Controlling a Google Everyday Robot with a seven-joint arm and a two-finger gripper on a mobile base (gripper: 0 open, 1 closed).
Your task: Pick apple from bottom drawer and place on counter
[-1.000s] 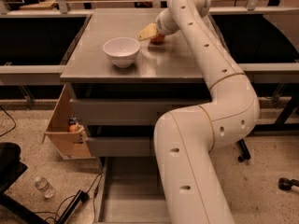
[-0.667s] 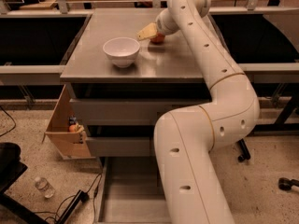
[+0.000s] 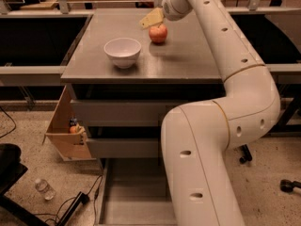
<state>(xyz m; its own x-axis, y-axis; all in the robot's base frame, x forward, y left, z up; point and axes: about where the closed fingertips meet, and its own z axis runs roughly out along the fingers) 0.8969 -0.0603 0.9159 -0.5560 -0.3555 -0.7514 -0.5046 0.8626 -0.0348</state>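
The apple (image 3: 158,33), red with yellowish patches, sits on the grey counter (image 3: 188,55) toward its back, right of the white bowl (image 3: 122,51). My gripper (image 3: 153,21) hangs just above the apple and slightly to its right. It is open, and one pale yellow finger (image 3: 151,19) shows splayed to the left, clear of the fruit. The bottom drawer (image 3: 136,192) is pulled out at floor level below the cabinet, and its grey floor shows nothing on it. My white arm covers its right part.
Two shut grey drawer fronts (image 3: 117,112) sit under the counter. A light wooden box (image 3: 63,135) holding small items hangs at the cabinet's left. A plastic bottle (image 3: 44,188) and a cable (image 3: 70,206) lie on the floor at the left.
My gripper has lifted off the apple and moved up a little. The apple stays on the counter where it was.
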